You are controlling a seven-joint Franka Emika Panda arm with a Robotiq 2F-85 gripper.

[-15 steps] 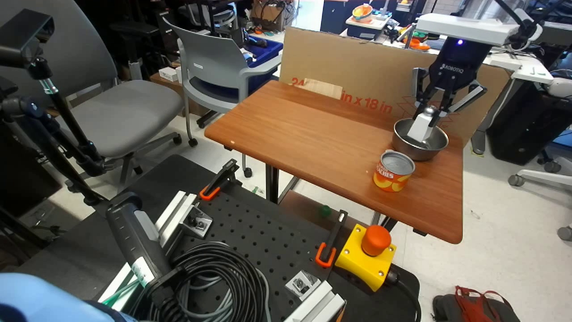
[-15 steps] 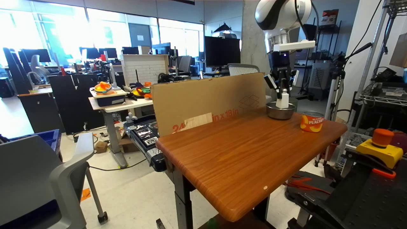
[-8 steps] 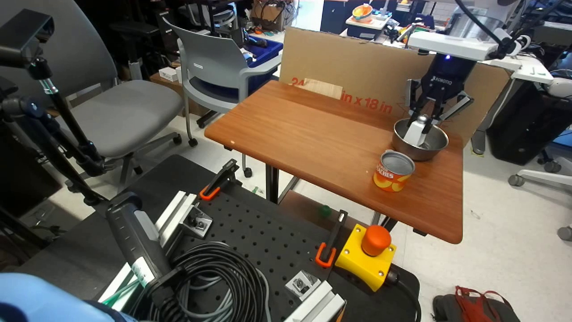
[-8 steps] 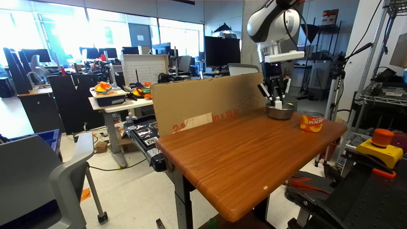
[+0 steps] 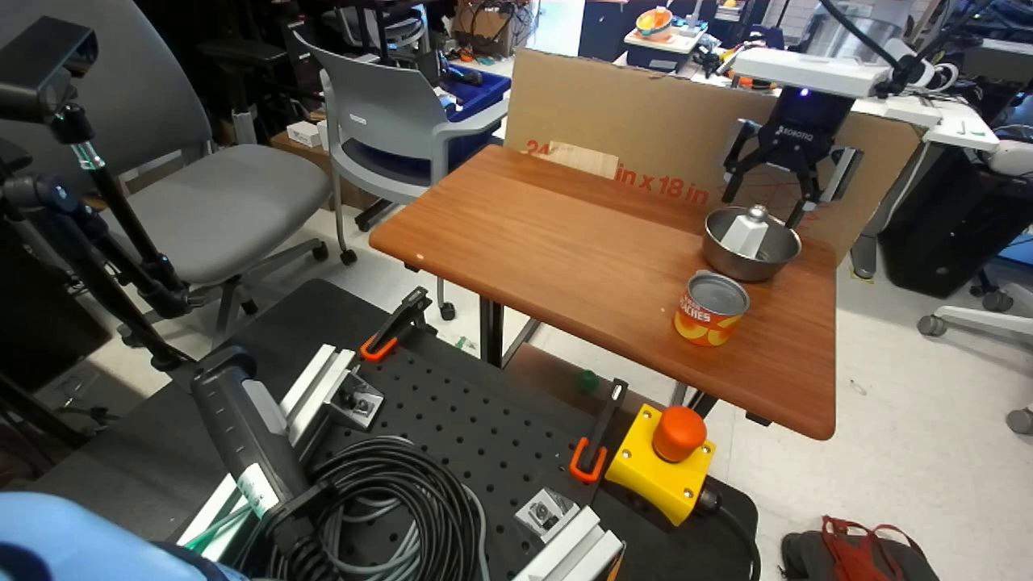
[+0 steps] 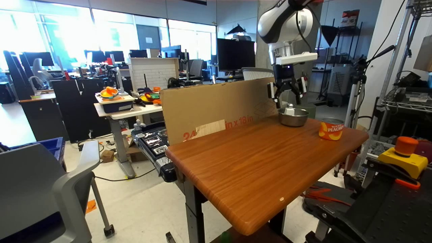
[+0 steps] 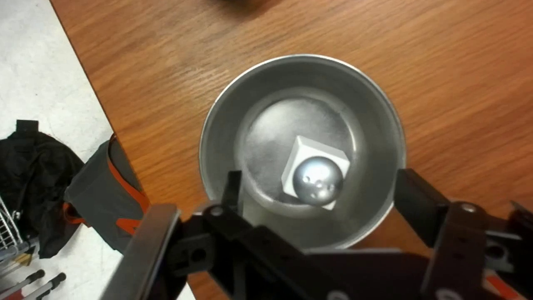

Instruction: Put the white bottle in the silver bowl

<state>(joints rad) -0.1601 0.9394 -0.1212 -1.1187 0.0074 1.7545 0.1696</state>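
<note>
Two black fingers (image 5: 733, 189) of the gripper (image 5: 763, 206) stand spread wide in an exterior view, at the silver bowl (image 5: 733, 265) and apart from the white bottle (image 5: 742, 237), which stands inside that bowl. The bowl rests on the brown worktop (image 5: 524, 234), with an orange peach can (image 5: 704, 321) upright near it, closer to the camera. A cardboard sheet (image 5: 670, 113) printed in red rises along the worktop's far edge. Lower down, a coil of dark cable (image 5: 452, 516) lies on a black perforated board (image 5: 476, 403), near a yellow box (image 5: 646, 472) topped by an orange button (image 5: 679, 436).

Likewise in an exterior view, the bottle's cap (image 6: 290, 105) shows between the fingers, higher than the bowl's rim. A grey chair (image 6: 27, 189) fills the lower left, and a monitor (image 6: 235, 54) stands beyond the cardboard sheet.

In the wrist view, seen from above, the bottle stands off-centre on the bowl's bottom, toward the gripper, flat-sided under its domed, pierced metal cap. Whether a finger touches the rim cannot be told. A grey bag (image 7: 102, 193) with orange straps shows against the pale floor (image 7: 46, 75) past the worktop's edge.
</note>
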